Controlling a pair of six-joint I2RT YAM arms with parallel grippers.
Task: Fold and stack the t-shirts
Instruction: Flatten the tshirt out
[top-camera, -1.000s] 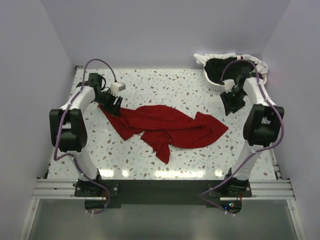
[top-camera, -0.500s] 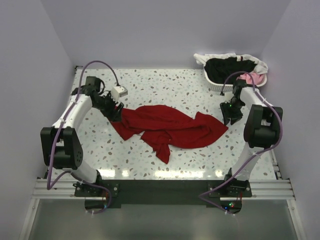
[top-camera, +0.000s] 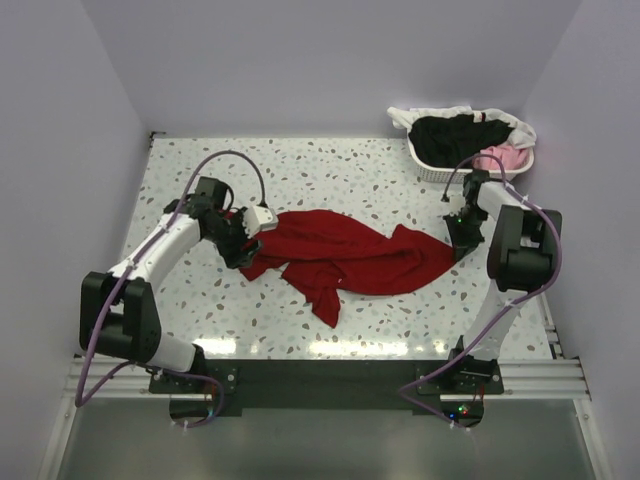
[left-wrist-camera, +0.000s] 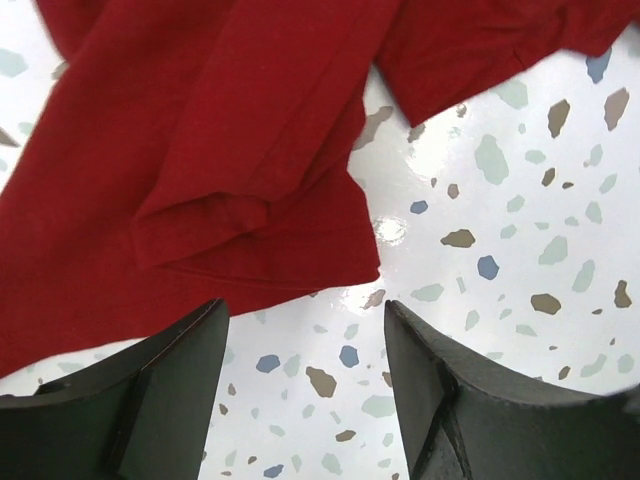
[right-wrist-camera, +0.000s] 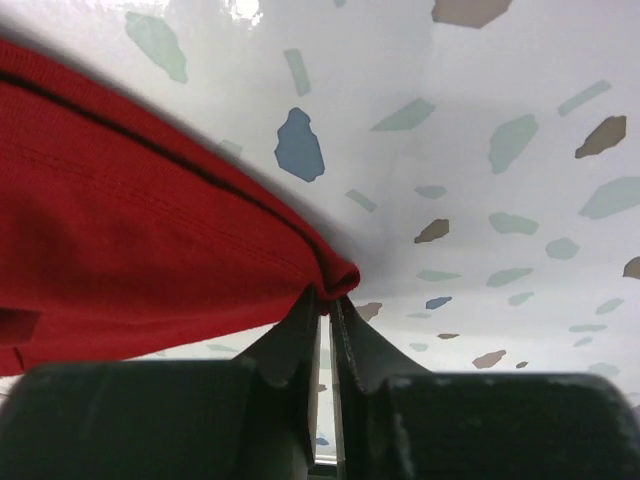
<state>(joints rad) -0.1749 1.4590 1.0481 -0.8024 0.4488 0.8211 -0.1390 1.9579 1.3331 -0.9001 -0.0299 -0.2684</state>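
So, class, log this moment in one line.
dark red t-shirt: crumpled, unfolded | left gripper: open, at its left edge | right gripper: shut on its right corner

Your arms: one spread, one pinching.
Your left gripper (left-wrist-camera: 305, 322) hangs low, jaws spread wide, arm reaching inward; your right gripper (right-wrist-camera: 325, 298) points down, fingers nearly together, nipping the hem of the red t-shirt (right-wrist-camera: 120, 230).
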